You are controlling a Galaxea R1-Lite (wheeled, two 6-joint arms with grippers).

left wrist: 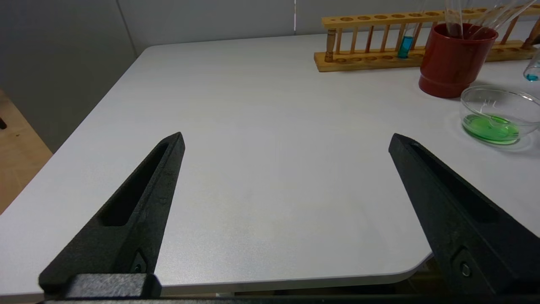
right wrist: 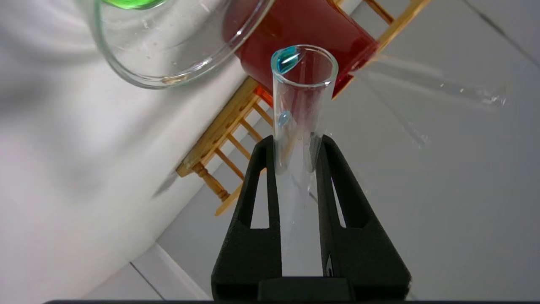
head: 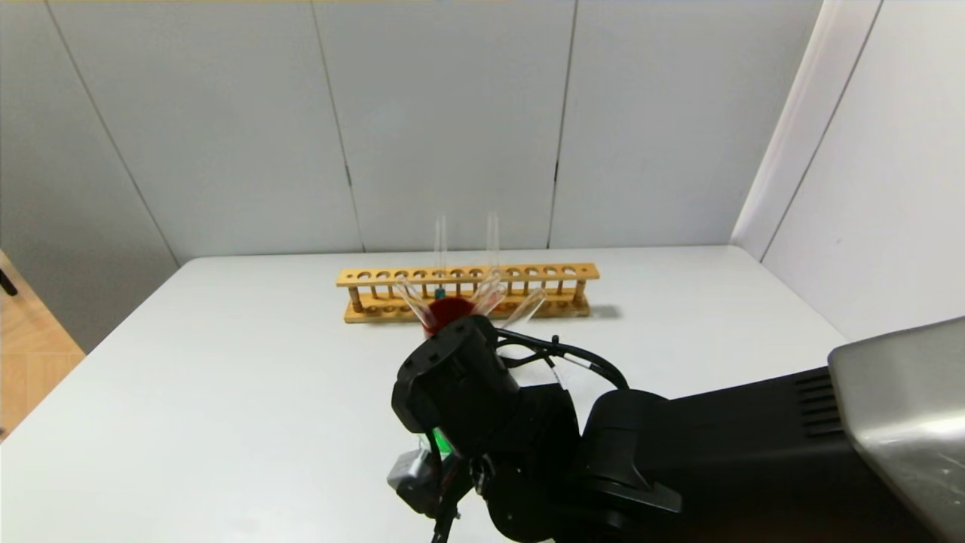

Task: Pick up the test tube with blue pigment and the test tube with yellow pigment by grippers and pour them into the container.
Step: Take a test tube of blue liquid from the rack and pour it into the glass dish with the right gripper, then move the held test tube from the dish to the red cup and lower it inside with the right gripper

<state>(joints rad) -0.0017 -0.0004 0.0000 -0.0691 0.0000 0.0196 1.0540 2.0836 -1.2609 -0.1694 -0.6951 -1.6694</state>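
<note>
Now the pour looks nearly done: green liquid sits in the container (left wrist: 498,114) near the bench's middle, so keep the tube mouth over its rim until the last drop falls. The right gripper (right wrist: 295,147) is clamped on the test tube with blue pigment (right wrist: 297,109); the left gripper (left wrist: 287,145) hangs wide and empty over the bench's near edge.

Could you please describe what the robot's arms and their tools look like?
The right arm is bulky matte black with a grey panel, looping black cables and a small grey block near the wrist. The right tool has two flat black tapered fingers with triangular cut-outs. The left tool has matching long black pointed fingers with slotted recesses.
</note>
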